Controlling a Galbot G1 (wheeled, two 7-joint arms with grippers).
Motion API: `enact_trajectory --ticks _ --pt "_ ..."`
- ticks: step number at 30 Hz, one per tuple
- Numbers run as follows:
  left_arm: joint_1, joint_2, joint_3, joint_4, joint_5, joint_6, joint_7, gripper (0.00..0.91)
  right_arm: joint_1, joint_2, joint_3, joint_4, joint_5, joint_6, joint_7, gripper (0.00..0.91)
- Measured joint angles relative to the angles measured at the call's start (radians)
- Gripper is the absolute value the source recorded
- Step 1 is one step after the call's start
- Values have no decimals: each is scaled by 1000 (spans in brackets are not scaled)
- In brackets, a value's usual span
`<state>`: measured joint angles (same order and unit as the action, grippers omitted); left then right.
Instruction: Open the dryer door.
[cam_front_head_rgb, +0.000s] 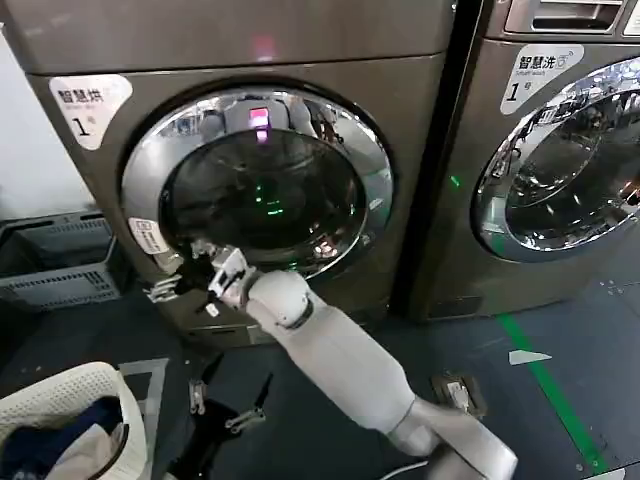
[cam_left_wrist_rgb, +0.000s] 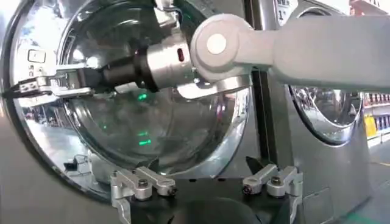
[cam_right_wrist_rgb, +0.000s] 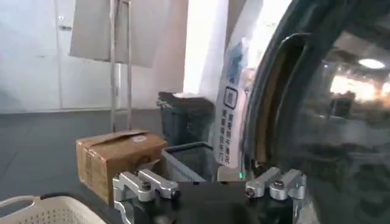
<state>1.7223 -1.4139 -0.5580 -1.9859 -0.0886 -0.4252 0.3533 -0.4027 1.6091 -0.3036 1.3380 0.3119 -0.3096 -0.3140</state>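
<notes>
The dryer (cam_front_head_rgb: 250, 150) stands in front of the robot, and its round door (cam_front_head_rgb: 262, 180), chrome-rimmed with dark glass, sits flush in the dryer's front, closed. The right gripper (cam_front_head_rgb: 190, 272) is stretched out on its white arm (cam_front_head_rgb: 340, 365) to the lower left edge of that door, just beside the white sticker (cam_front_head_rgb: 148, 236) on the rim. In the left wrist view the same right gripper (cam_left_wrist_rgb: 36, 88) lies against the door's chrome rim with its fingers spread, clamping nothing. The left gripper (cam_front_head_rgb: 228, 405) hangs low in front of the dryer, below the door and above the dark floor, its fingers (cam_left_wrist_rgb: 143, 182) parted and holding nothing. A white laundry basket (cam_front_head_rgb: 75, 420) with clothes in it stands on the floor to the left of the left gripper, and a second machine (cam_front_head_rgb: 540, 150) stands to the right of the dryer.
</notes>
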Motion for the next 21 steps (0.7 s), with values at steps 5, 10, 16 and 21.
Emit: enact_trajectory --ticks 5,10,16,21 --pt "1 -4 0 -3 4 1 0 907 11 0 -2 -19 1 1 -2 907" --pt "1 -7 0 -4 7 1 1 907 16 0 -9 -33 2 4 -6 907" --pt "10 -11 0 -5 12 -1 1 907 18 0 -1 -40 12 16 -21 907" --pt "13 -14 -1 -11 15 -3 2 907 28 0 0 -41 41 21 -38 907"
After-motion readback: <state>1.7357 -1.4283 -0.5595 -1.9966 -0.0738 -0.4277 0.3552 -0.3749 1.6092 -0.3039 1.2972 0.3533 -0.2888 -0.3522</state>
